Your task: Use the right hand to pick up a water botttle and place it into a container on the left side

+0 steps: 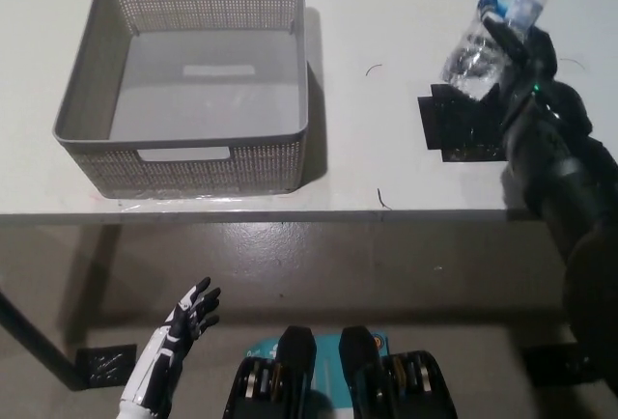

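A clear plastic water bottle with a blue label hangs tilted in the air at the upper right, its cap pointing up and to the right. My black right hand is shut on it from the right side. Below the bottle, a black square mat lies bare on the white table. An empty grey perforated basket stands on the table's left part. My white left hand rests open below the table's front edge at the lower left.
The table's front edge runs across the middle of the picture, with bare floor below it. A pale patch of light lies on the basket's floor. Thin dark marks show on the table between basket and mat.
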Motion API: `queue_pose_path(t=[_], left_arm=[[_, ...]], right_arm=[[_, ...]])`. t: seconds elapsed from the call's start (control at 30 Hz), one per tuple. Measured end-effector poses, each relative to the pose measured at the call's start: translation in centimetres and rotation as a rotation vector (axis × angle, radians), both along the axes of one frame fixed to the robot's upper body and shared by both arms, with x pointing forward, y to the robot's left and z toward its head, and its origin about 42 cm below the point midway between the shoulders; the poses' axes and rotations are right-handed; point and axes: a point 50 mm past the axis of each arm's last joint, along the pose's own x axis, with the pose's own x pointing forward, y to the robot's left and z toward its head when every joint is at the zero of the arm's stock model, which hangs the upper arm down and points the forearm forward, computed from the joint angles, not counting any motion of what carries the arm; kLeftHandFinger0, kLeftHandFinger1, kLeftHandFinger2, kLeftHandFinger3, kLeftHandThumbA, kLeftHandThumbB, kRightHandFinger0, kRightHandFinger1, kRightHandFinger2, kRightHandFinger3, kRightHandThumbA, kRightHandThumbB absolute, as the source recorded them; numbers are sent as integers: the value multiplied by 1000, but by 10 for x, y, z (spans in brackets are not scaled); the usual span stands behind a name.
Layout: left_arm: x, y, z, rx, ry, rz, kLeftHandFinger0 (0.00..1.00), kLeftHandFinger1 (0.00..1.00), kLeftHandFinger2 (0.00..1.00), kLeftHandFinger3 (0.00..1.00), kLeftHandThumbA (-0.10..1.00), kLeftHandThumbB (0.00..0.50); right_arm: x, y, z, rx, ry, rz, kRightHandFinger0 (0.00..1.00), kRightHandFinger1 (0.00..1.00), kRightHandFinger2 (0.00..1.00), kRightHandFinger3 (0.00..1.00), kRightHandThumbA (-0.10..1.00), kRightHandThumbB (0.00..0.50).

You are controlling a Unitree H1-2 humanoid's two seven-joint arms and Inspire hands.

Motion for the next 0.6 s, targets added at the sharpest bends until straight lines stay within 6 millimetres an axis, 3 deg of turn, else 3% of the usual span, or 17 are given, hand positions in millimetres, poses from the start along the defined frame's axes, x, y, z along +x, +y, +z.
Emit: queue_pose_path(t=[0.1, 0.13, 0.23, 0.33, 0.4, 0.43, 0.6], left_arm=[[-1, 0, -1, -2, 1, -4, 1000, 1000, 1000, 1000, 1000, 191], [-1, 0, -1, -3, 0, -5, 1000, 1000, 1000, 1000, 1000, 198], [0, 0, 0, -3, -9, -8, 1000, 1000, 1000, 1000, 1000, 199], [-1, 0, -1, -2, -7, -8, 1000, 1000, 1000, 1000, 1000, 212], [-1, 0, -1, -2, -6, -8, 1000, 1000, 1000, 1000, 1000, 216], [-1, 0, -1, -2, -6, -8, 1000, 1000, 1000, 1000, 1000, 216], [0, -2, -1, -1, -8, -25, 1000, 1000, 1000, 1000, 1000, 180]], right_arm=[[0, 15, 4, 5, -30, 12, 0, 187, 667, 770, -100, 84], [1, 24, 9, -1, -54, 23, 0, 240, 692, 726, -100, 75], [2, 45, 35, -19, -155, 55, 0, 299, 705, 718, -100, 124], [1, 65, 63, -42, -260, 90, 0, 232, 645, 734, -100, 106], [-3, 87, 83, -58, -335, 128, 0, 217, 655, 748, -100, 118], [-4, 88, 85, -61, -345, 129, 0, 221, 664, 737, -100, 118], [-27, 170, 137, -149, -522, 278, 0, 265, 675, 771, -100, 79]])
